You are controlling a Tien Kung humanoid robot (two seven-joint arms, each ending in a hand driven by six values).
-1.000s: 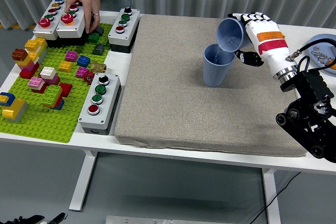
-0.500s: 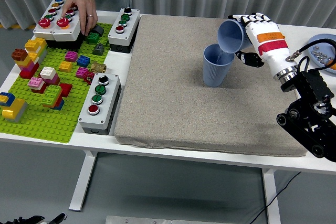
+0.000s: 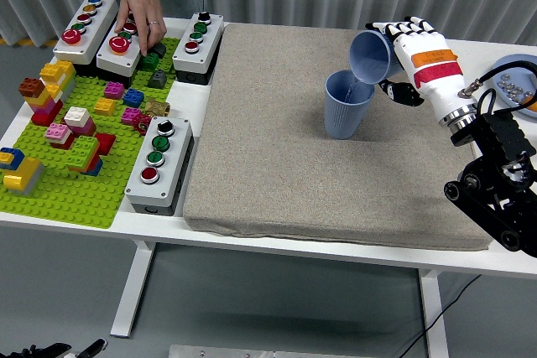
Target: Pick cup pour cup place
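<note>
The right hand (image 3: 413, 46) has its fingers clamped around a blue cup (image 3: 370, 55), tipped mouth-down over a second blue cup (image 3: 346, 105) standing upright on the grey mat (image 3: 277, 157). Clear liquid is pouring from the tipped cup into the upright one. Left of the mat, a person's hand (image 3: 139, 7) rests on a button box (image 3: 120, 44) by the green brick baseplate (image 3: 71, 178).
</note>
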